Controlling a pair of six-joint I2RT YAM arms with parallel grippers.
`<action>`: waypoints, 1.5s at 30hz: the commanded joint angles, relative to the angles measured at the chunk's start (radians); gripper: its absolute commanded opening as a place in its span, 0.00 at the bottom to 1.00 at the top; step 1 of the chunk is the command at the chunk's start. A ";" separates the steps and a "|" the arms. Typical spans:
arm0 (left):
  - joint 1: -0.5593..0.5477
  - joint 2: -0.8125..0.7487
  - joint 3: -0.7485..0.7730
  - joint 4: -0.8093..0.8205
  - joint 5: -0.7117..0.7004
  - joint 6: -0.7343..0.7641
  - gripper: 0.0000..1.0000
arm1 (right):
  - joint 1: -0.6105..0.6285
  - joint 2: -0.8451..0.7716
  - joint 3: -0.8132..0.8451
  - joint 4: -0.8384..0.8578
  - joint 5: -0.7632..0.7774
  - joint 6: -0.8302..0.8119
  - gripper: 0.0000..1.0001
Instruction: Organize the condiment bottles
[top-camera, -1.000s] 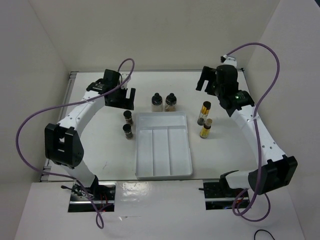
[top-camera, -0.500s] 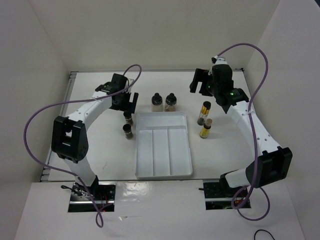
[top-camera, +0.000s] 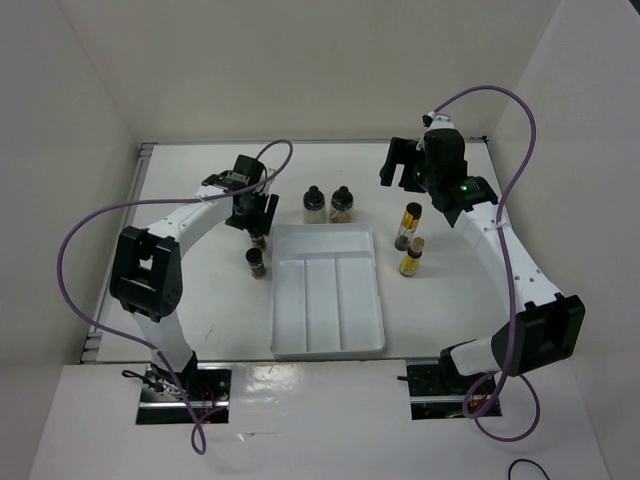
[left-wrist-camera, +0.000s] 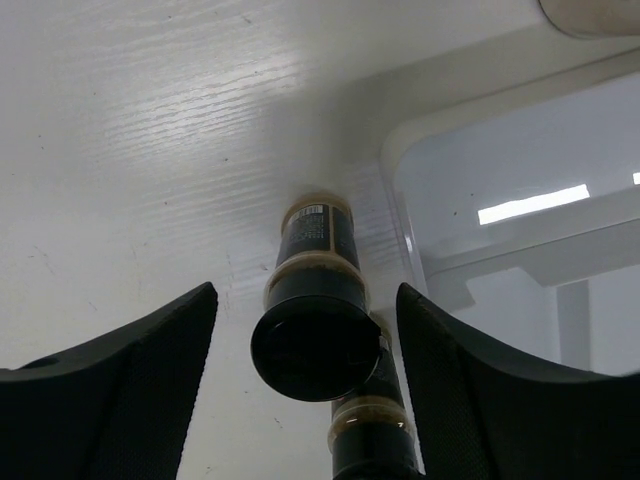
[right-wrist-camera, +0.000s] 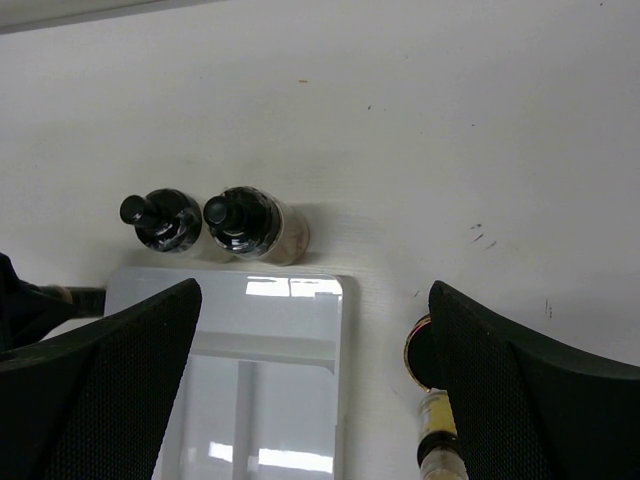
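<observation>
Beside the far-left corner of the white divided tray (top-camera: 326, 231), my left end effector (top-camera: 256, 214) hangs over the far dark jar (left-wrist-camera: 315, 342).

Left wrist view: the jar is upright, black cap toward the lens, standing between the 2 fingers (left-wrist-camera: 120, 395). The jaws are partly spread and a gap shows on each side of the cap. I see no contact and nothing gripped.

The near dark jar (top-camera: 257, 263) stands just beside the first, on the side toward the arm bases and close to the tray's left wall. I cannot tell whether the 2 jars touch.

My right end effector (top-camera: 402, 168) hovers over the far-right part of the desk (top-camera: 200, 300), jaws spread wide and holding nothing. Its wrist camera looks down between the fingers (right-wrist-camera: 100, 400) onto the tray's far edge.

All 6 bottles stand upright on the desk, outside the tray:
- The white-filled jar (top-camera: 314, 204) and pinkish-brown jar (top-camera: 343, 203) stand side by side just beyond the tray's far edge. The pinkish-brown one is on the right.
- The black-capped yellow bottle (top-camera: 408, 224) and cork-topped yellow bottle (top-camera: 412, 258) stand right of the tray and near each other. The cork-topped one is closer to the bases.

Tray layout: 1 crosswise compartment at the far end, 3 long ones running toward me.
</observation>
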 joint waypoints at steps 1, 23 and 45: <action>-0.005 0.017 -0.008 0.015 -0.020 -0.019 0.73 | 0.004 -0.010 0.011 0.015 0.008 -0.014 0.99; -0.005 -0.124 0.144 -0.078 -0.084 -0.039 0.24 | 0.004 -0.057 -0.025 0.006 0.035 0.014 0.99; -0.198 -0.213 0.141 -0.212 0.143 0.011 0.27 | 0.004 -0.010 0.002 -0.012 0.068 0.014 0.99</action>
